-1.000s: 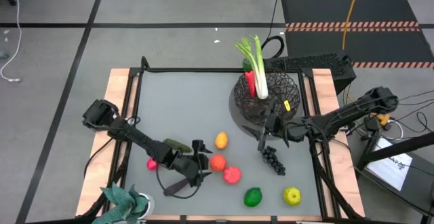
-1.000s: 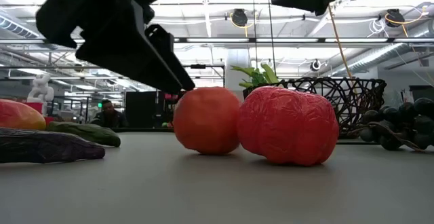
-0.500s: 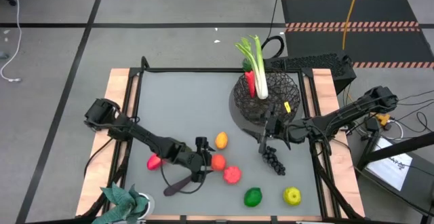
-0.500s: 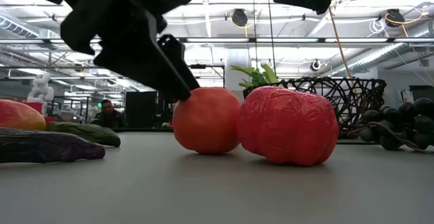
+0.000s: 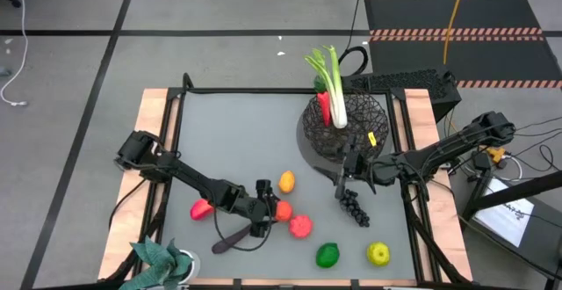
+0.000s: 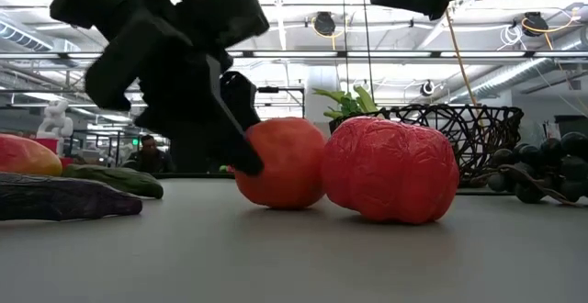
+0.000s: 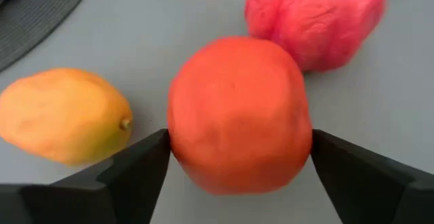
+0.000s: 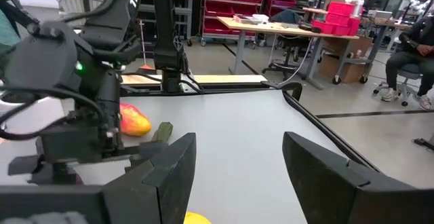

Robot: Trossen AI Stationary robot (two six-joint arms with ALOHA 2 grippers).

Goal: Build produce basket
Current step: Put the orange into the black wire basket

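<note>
An orange-red round fruit (image 7: pixel 237 115) lies on the table, next to a crinkled red fruit (image 7: pixel 315 17) and a yellow-orange fruit (image 7: pixel 64 115). My left gripper (image 5: pixel 269 208) is open and low over the table. Its fingers (image 7: pixel 139 166) stand on either side of the orange-red fruit (image 5: pixel 283 210). My right gripper (image 5: pixel 343 184) is open and empty above the dark grapes (image 5: pixel 354 206), just in front of the black wire basket (image 5: pixel 344 125). The basket holds a leek (image 5: pixel 331 83) and a red piece (image 5: pixel 324 105). My left gripper's fingertips (image 7: pixel 163 142) stand level at the two sides of the orange-red fruit, coming from the table's left. I cannot tell whether they touch it. The fruit rests on the table.
A green lime (image 5: pixel 327 255) and a yellow-green apple (image 5: pixel 378 254) lie near the front edge. A red fruit (image 5: pixel 200 209) and a dark eggplant (image 5: pixel 230 238) lie by the left arm. A teal plant (image 5: pixel 162 264) stands at the front left corner.
My left gripper has gone down and toward the table's right edge, up to the orange-red fruit, and its open fingers now stand on either side of it. The fruit has stayed where it was.
</note>
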